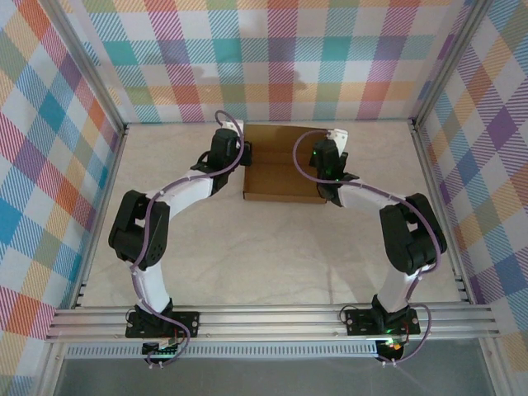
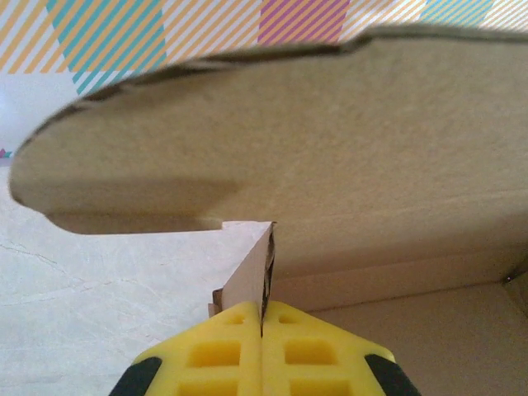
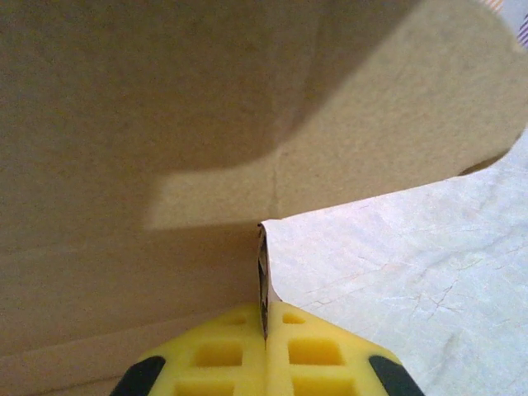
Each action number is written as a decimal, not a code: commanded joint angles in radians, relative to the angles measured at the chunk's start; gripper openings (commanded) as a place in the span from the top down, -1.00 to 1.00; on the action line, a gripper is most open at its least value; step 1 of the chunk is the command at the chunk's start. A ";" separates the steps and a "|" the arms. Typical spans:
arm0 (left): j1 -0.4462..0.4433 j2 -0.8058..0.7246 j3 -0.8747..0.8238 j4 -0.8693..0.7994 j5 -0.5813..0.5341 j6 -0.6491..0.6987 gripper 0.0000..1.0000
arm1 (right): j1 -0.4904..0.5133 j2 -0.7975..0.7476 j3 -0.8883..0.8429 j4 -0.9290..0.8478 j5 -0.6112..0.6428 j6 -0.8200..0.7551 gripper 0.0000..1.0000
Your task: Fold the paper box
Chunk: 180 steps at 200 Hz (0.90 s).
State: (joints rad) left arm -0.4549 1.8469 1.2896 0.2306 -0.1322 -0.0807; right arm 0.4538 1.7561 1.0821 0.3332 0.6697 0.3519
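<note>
The paper box (image 1: 285, 163) is a plain brown cardboard tray, partly formed, held up over the back middle of the table with both arms at its ends. My left gripper (image 1: 241, 157) is shut on the box's left side wall (image 2: 252, 272), which stands edge-on between the yellow pads (image 2: 223, 351). A rounded flap (image 2: 272, 132) leans over above it. My right gripper (image 1: 330, 169) is shut on the right side wall (image 3: 262, 276), also edge-on between its pads (image 3: 313, 355), under another rounded flap (image 3: 371, 115).
The pale marbled tabletop (image 1: 272, 256) spreads in front of the box. Checked cloth walls (image 1: 272, 58) and aluminium posts (image 1: 433, 173) enclose the table on three sides. A metal rail (image 1: 272, 320) with the arm bases runs along the near edge.
</note>
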 commanded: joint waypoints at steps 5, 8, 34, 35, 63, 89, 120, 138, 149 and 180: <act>-0.069 -0.046 -0.053 0.081 0.080 0.021 1.00 | 0.051 -0.034 -0.062 0.111 -0.092 -0.002 1.00; -0.071 -0.049 -0.060 0.088 0.077 0.021 1.00 | 0.051 -0.034 -0.070 0.120 -0.095 -0.007 1.00; -0.078 -0.064 -0.103 0.111 0.060 0.023 1.00 | 0.053 -0.058 -0.134 0.173 -0.120 -0.036 1.00; -0.079 -0.064 -0.105 0.111 0.060 0.023 1.00 | 0.053 -0.059 -0.135 0.174 -0.121 -0.036 1.00; -0.080 -0.077 -0.136 0.122 0.035 0.016 1.00 | 0.052 -0.074 -0.190 0.206 -0.146 -0.038 1.00; -0.084 -0.083 -0.151 0.126 0.024 0.010 1.00 | 0.054 -0.079 -0.220 0.227 -0.159 -0.037 1.00; -0.084 -0.064 -0.036 -0.054 -0.017 -0.076 1.00 | 0.054 -0.084 -0.200 0.194 -0.171 -0.033 1.00; -0.086 -0.053 -0.001 -0.111 -0.029 -0.107 1.00 | 0.054 -0.090 -0.198 0.195 -0.171 -0.038 1.00; -0.087 -0.055 -0.021 -0.084 -0.031 -0.106 1.00 | 0.054 -0.093 -0.202 0.199 -0.171 -0.040 1.00; -0.088 -0.045 -0.069 -0.043 -0.040 -0.111 1.00 | 0.055 -0.086 -0.231 0.227 -0.170 -0.046 1.00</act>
State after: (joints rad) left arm -0.4908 1.7920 1.2415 0.1890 -0.2329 -0.1509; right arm 0.4664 1.6783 0.8825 0.5564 0.6010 0.3054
